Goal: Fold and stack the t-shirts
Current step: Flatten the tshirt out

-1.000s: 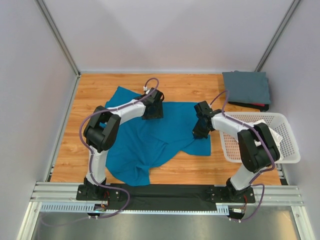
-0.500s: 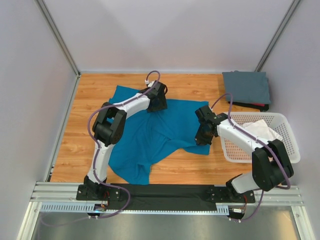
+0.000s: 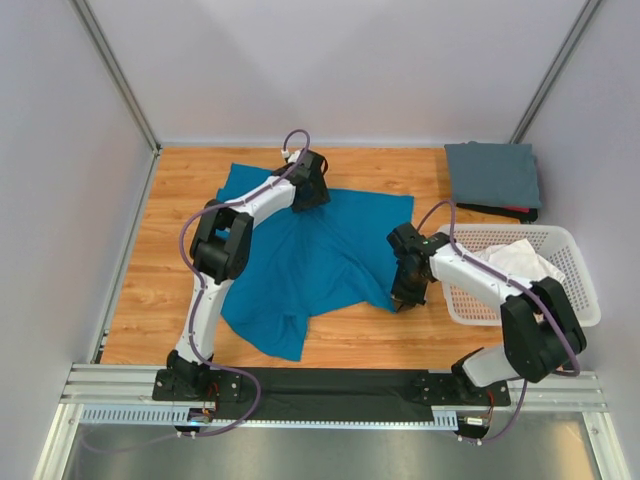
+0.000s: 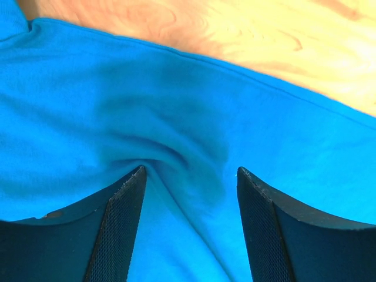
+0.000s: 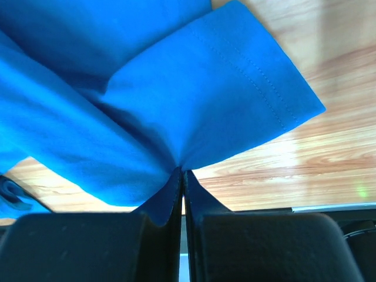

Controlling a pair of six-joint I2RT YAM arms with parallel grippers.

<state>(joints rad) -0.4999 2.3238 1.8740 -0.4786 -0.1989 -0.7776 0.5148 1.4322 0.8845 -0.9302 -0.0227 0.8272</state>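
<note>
The teal t-shirt (image 3: 300, 270) lies spread but rumpled on the desk (image 3: 150, 270), just left of the basket (image 3: 580, 312); its nearest corner comes close to the basket's left wall. The cloth looks light, limp and quite without stiffness, so it will likely sag from any single hold and drag its folds along the wood; a thin pinch is enough, best taken at a stitched hem, a sleeve end or a shoulder corner, two points held apart to keep an edge taut.

The right pincer (image 5: 182, 176), beside the basket's left wall, is clamped tight on a gather of teal cloth just under a hemmed flap, probably a sleeve. The left pincer (image 4: 191, 182), well to the left of the basket and further back, stands wide with its fingertips pressed on the shirt near its back hem; a pucker rises between them, nothing gripped.

A white t-shirt (image 3: 520, 262) lies crumpled inside the basket; a grey t-shirt (image 3: 492, 175) sits folded square on the desk just behind the basket.
</note>
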